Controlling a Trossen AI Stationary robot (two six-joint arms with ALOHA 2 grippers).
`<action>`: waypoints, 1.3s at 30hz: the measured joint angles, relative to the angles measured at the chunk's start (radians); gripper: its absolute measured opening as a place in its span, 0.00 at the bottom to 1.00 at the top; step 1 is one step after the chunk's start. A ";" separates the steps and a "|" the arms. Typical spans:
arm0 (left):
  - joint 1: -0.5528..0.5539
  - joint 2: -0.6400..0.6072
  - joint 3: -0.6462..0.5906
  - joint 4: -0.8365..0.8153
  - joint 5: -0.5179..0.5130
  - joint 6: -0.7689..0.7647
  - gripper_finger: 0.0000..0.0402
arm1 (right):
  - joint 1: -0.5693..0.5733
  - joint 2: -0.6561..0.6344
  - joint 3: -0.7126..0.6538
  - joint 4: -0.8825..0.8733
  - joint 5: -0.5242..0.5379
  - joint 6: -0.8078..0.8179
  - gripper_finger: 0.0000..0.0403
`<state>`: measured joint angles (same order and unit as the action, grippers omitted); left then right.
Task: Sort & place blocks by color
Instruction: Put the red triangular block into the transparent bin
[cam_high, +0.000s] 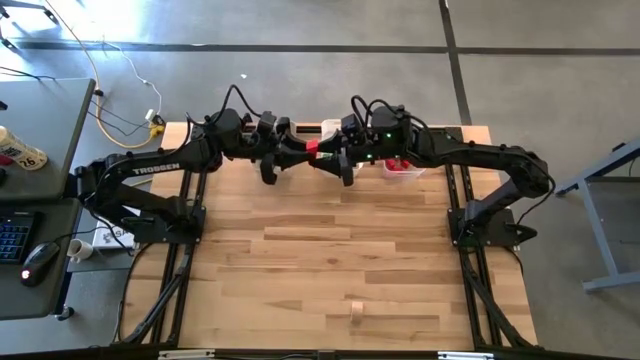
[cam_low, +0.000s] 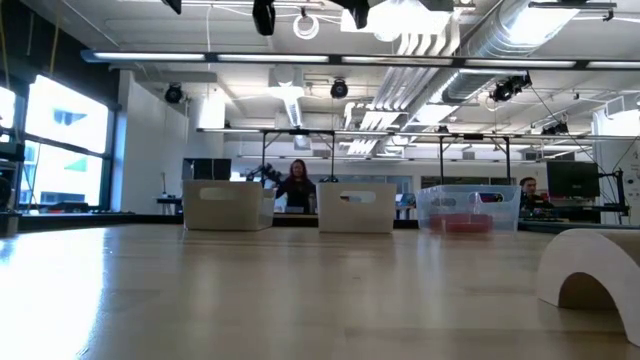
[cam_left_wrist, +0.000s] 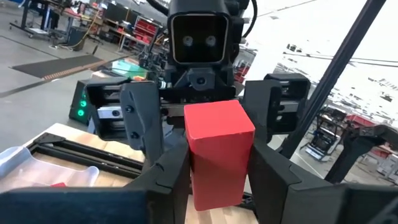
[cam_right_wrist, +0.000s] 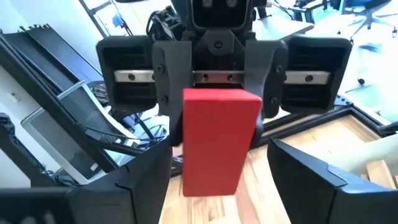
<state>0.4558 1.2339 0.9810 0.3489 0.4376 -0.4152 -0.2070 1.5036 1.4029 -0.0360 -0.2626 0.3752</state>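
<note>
Holding the red block (cam_left_wrist: 217, 152) between them, left fingers (cam_left_wrist: 168, 180) clamp it while right fingers (cam_right_wrist: 298, 168) stand wide around it; releasing early risks dropping it beside the red bin (cam_high: 405, 168).

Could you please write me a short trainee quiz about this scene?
1. True or false: the right tool is shut on the red block.
2. Where is the tan block? A) alone on the table, near its front edge; B) in a bin; C) in the left tool.
3. Fill in: the bin with red pieces inside sits on the ___ arm's side.
Key: 1 false, the left tool holds it; 2 A; 3 right.
</note>
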 joint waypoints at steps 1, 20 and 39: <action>0.000 0.000 0.000 0.000 0.000 0.000 0.27 | 0.000 0.004 0.000 0.007 0.000 0.000 0.62; 0.000 0.001 0.000 -0.025 -0.011 0.007 0.29 | 0.001 0.055 0.000 0.057 -0.012 -0.011 0.26; 0.002 0.000 0.000 -0.221 -0.162 0.166 0.56 | -0.001 0.056 0.001 -0.188 0.114 -0.006 0.26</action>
<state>0.4580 1.2339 0.9810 0.1280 0.2751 -0.2495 -0.2077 1.5593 1.4036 -0.2242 -0.1491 0.3693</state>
